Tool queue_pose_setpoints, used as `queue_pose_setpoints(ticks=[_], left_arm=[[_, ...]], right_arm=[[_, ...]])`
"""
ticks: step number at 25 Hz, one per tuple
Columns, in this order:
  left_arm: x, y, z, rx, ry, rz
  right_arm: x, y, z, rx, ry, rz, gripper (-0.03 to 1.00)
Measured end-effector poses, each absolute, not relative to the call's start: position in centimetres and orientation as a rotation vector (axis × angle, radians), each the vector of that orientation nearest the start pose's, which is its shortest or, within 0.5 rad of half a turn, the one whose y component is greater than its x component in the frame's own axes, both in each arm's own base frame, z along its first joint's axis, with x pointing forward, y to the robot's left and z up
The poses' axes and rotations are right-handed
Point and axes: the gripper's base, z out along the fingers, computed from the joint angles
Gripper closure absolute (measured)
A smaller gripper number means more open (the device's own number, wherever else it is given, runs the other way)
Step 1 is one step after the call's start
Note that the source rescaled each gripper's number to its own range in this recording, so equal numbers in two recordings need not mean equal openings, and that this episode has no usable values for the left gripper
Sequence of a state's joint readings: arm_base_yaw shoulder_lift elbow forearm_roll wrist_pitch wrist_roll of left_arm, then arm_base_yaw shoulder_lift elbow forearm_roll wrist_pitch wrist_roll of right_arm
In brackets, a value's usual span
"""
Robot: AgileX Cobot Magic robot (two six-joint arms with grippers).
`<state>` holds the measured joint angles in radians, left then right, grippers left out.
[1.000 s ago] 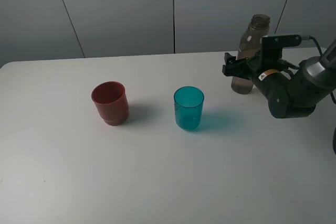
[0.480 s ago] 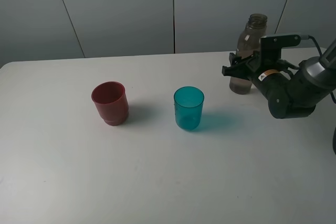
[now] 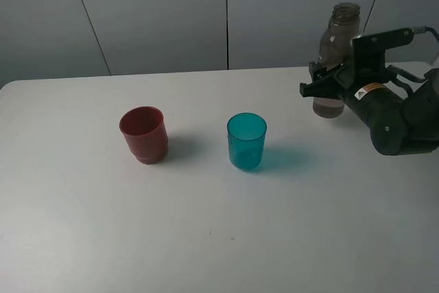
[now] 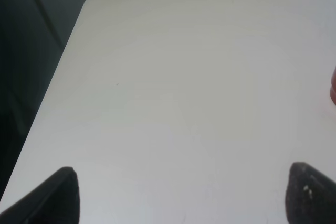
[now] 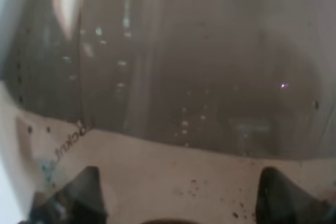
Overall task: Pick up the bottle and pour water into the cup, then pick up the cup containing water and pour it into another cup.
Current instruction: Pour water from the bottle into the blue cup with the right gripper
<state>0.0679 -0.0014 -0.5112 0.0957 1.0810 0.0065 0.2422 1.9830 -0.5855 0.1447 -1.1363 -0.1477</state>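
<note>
The smoky grey-brown bottle (image 3: 339,44) is at the far right, upright, with water in its lower part. My right gripper (image 3: 322,87) is shut on its lower body and holds it just above the table. In the right wrist view the bottle (image 5: 184,66) fills the frame between the two fingertips (image 5: 79,190). The teal cup (image 3: 246,141) stands mid-table, left of the bottle. The dark red cup (image 3: 144,134) stands further left. My left gripper (image 4: 184,195) is open and empty over bare table; only the red cup's edge (image 4: 333,85) shows in its view.
The white table (image 3: 206,238) carries only the two cups. Its far left corner (image 4: 92,1) and left edge show in the left wrist view. A grey panelled wall (image 3: 171,12) stands behind the table.
My right gripper has closed on the bottle and raised it, moving up and a little to the right. The cups have not moved.
</note>
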Motion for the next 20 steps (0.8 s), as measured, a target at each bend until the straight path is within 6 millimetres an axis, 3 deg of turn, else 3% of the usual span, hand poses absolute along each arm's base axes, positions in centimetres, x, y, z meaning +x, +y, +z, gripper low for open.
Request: queue_pose_setpoints(ticks=[3,9,20], left_arm=[[-0.8,0.7,27.9,-0.069,2.051,0.161],[-0.8,0.7,27.9,-0.069,2.051,0.161],[-0.8,0.7,27.9,-0.076,2.050,0.154]], right_arm=[[30.9,7.5,12.4,-0.245,1.708,-0.006,0.97],[29.2,11.7,12.6,-0.455,1.686,-0.048,0.97],[29.0,12.1,12.5,-0.529,1.678,-0.099,0.97]])
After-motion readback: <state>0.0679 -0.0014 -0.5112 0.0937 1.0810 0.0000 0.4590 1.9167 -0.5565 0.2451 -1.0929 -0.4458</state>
